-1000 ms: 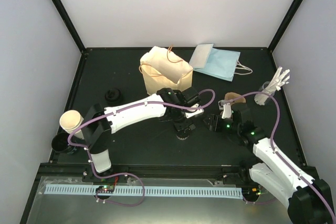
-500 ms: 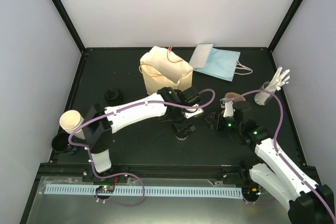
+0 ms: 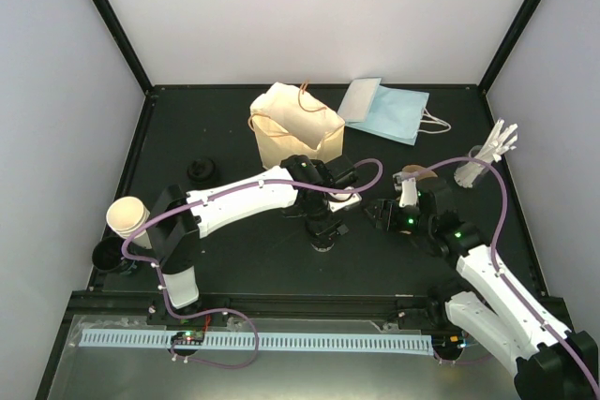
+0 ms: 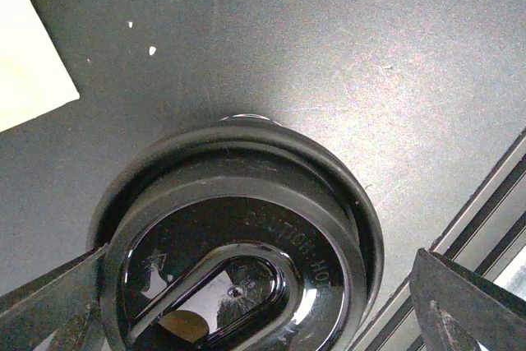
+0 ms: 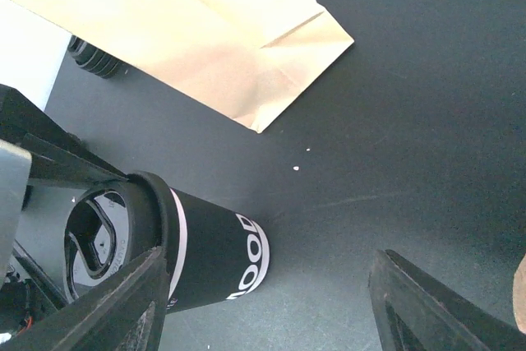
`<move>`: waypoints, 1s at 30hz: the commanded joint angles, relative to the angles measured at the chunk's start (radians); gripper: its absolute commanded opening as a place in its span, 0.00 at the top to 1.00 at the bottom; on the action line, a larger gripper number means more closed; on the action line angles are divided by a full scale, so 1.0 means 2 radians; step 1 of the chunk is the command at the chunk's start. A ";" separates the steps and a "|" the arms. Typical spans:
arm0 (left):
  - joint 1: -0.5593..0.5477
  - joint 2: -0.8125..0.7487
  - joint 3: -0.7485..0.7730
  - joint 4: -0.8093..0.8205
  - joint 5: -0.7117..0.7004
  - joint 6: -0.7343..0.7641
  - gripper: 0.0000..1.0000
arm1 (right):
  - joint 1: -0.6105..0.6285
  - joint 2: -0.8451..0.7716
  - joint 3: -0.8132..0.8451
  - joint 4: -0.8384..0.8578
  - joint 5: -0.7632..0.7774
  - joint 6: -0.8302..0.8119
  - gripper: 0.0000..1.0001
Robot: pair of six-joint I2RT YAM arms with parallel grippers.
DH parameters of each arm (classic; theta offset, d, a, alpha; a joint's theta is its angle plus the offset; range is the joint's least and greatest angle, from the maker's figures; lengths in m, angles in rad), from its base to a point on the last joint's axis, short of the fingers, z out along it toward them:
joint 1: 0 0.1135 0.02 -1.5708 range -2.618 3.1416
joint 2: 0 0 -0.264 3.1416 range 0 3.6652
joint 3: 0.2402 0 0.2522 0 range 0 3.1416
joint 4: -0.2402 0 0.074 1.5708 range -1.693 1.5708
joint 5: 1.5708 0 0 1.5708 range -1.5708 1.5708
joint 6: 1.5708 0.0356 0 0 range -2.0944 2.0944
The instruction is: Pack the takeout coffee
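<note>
The takeout coffee (image 5: 214, 256) is a black paper cup with white lettering and a black lid (image 4: 246, 228), standing upright on the dark table. In the top external view the cup (image 3: 323, 241) is mostly hidden under my left gripper (image 3: 323, 224). From directly above, my left gripper (image 4: 263, 318) is open, with one finger on each side of the lid and a gap showing on the right. My right gripper (image 5: 271, 310) is open just right of the cup with part of the cup showing between its fingers. The tan paper bag (image 3: 295, 128) stands open behind the cup.
A light blue bag (image 3: 389, 110) lies flat at the back right. A stack of black lids (image 3: 200, 170) and a stack of cream cups (image 3: 127, 217) sit on the left. White cutlery in a holder (image 3: 487, 152) stands at the right, with a brown piece (image 3: 419, 175) beside the right wrist.
My left gripper's jaws have spread wider around the lid. My right gripper has shifted slightly right, away from the cup, and opened a little more.
</note>
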 commanded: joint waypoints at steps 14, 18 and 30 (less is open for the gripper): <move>-0.005 -0.025 0.030 -0.024 -0.019 -0.021 0.01 | -0.002 0.053 -0.016 0.089 -0.177 -0.002 0.21; -0.004 -0.024 0.011 -0.010 -0.021 -0.021 0.01 | 0.005 0.082 -0.021 0.131 -0.211 0.008 0.18; 0.003 -0.022 -0.001 0.002 -0.036 -0.014 0.02 | 0.034 0.190 -0.009 0.209 -0.241 0.026 0.22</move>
